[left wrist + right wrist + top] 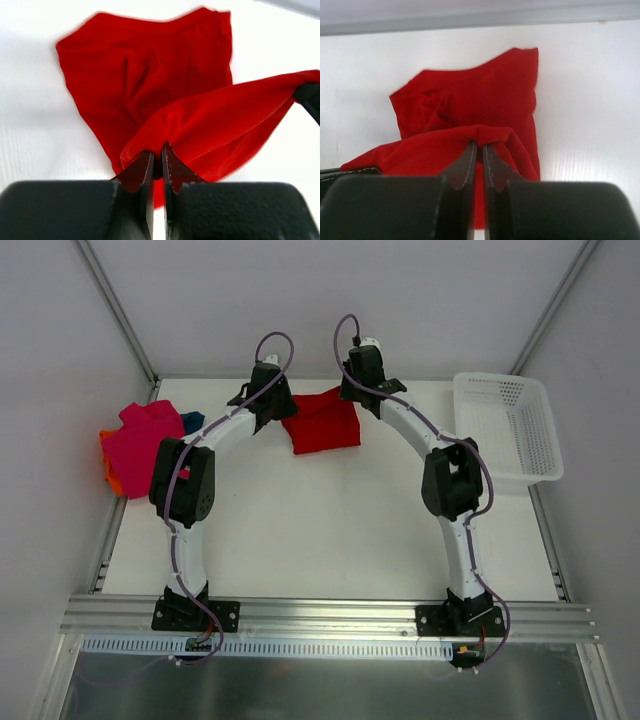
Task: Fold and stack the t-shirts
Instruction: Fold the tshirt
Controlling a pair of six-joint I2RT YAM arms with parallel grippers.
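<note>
Gripping the red t-shirt, left pincer and right pincer are closed; basket sits apart.

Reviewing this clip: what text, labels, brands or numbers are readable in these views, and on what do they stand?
No text is readable in any view.
red t-shirt: plain, no print or tag showing.
white basket: no label visible.
left pincer, right pincer: no markings visible.
</note>
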